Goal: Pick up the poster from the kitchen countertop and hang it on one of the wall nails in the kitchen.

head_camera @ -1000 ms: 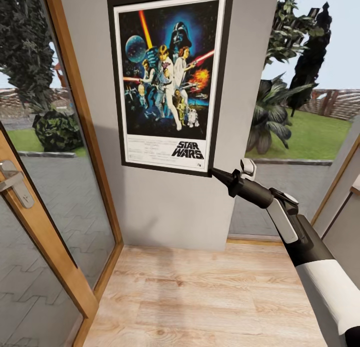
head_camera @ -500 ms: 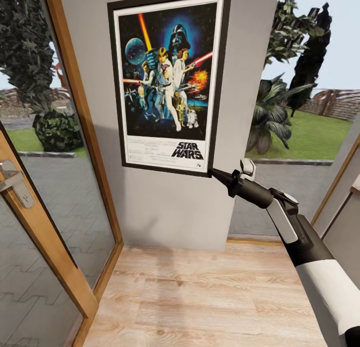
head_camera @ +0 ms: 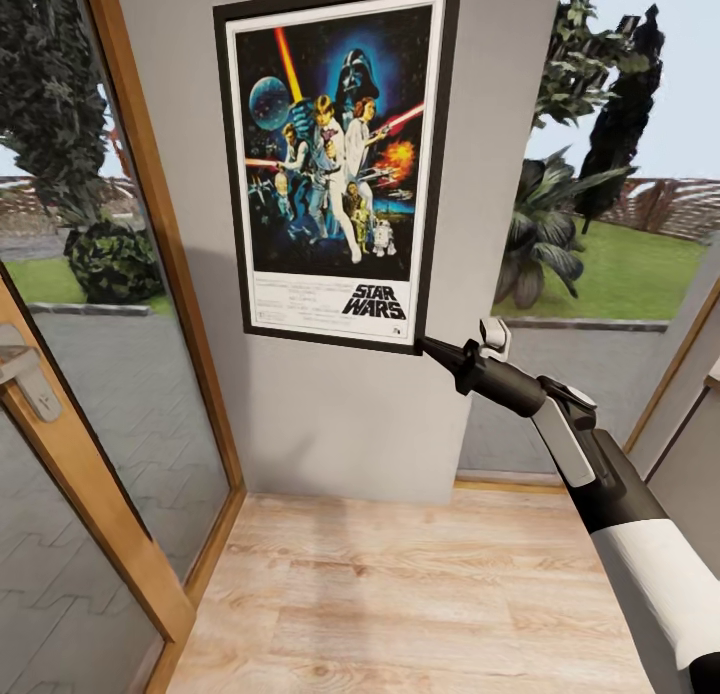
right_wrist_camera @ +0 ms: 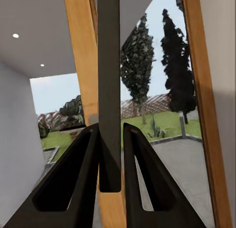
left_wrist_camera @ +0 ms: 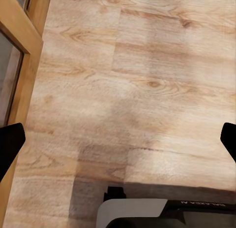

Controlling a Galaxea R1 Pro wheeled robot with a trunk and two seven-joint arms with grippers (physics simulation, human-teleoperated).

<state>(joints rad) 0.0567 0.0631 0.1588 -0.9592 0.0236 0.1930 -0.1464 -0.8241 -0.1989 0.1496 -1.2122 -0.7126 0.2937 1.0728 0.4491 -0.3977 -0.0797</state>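
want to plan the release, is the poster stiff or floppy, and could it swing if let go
Probably stiff: the poster keeps straight frame edges though the right tool pinches only its lower corner. It looks thin edge-on between the fingers, so likely light. Gripped off-centre, it might swing or tilt when released.

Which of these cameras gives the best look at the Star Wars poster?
The head view: the poster shows nearly whole against the grey wall, the right gripper pinching its lower corner. The right wrist view sees just its dark edge between the fingers. The left wrist view looks at wooden floor.
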